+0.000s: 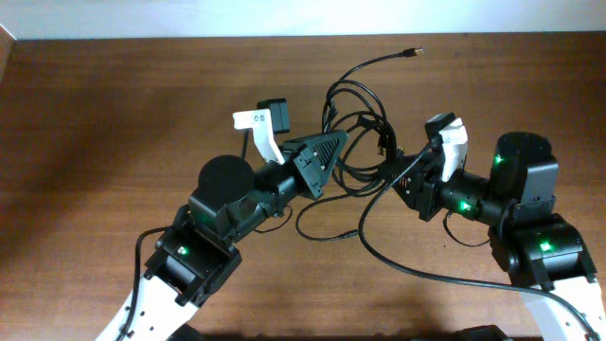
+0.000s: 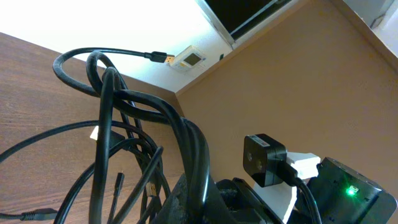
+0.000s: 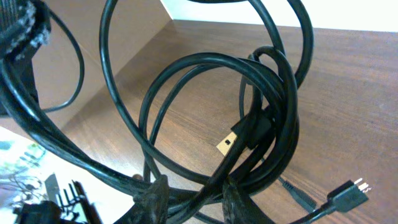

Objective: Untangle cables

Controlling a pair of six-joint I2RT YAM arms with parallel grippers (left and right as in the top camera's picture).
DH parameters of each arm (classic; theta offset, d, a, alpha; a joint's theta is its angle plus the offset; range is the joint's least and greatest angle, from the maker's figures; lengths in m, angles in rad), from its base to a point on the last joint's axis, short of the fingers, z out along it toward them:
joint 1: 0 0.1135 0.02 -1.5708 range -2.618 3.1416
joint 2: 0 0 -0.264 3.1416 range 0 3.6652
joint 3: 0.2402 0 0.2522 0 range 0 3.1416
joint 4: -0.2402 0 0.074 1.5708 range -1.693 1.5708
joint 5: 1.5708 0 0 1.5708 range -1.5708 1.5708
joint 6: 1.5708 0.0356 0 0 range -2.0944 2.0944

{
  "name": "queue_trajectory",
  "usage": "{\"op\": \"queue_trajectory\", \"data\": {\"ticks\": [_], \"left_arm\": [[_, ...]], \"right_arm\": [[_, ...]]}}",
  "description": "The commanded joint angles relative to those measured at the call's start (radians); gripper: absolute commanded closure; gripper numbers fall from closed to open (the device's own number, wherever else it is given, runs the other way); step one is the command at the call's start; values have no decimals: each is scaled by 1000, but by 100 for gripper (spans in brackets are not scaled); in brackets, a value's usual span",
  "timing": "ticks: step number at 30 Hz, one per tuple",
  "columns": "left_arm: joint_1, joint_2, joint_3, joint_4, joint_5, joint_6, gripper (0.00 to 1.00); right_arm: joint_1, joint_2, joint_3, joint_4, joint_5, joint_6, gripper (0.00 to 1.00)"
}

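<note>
cable lot, untangling barely begun: knot intact, both grippers at it.

cables (image 1: 358, 128): black, thin, looped together in one loose knot held up in the air above the tabletop (image 1: 95, 114), between the two arms; no cord is seen laid out on its own. one end with a gold-tipped plug (image 1: 412, 52) is clear toward the far edge; the rest is crossed and coiled. left gripper (image 1: 336, 144): closed tight on several strands at the left side of the knot. right gripper (image 1: 402, 180): its fingers (image 3: 155, 196) are set either side of a few strands on the right of the knot; whether these are pinched cannot be told. judged remaining: nearly all; loops are to be drawn apart and each cord separated and laid out.
</note>
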Motion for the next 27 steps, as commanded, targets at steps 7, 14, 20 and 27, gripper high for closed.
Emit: {"op": "queue_trajectory", "data": {"ticks": [7, 14, 20, 27], "left_arm": [[-5, -3, 11, 14, 14, 16, 100], [-5, -3, 11, 2, -14, 16, 100], [-5, -3, 11, -52, -159, 1, 100], [-5, -3, 11, -158, -355, -151, 100]], "right_arm": [[-3, 2, 19, 0, -13, 2, 94], [-3, 1, 19, -1, -14, 3, 96], [-3, -11, 19, 2, -16, 2, 96], [-3, -57, 19, 14, -16, 2, 96]]}}
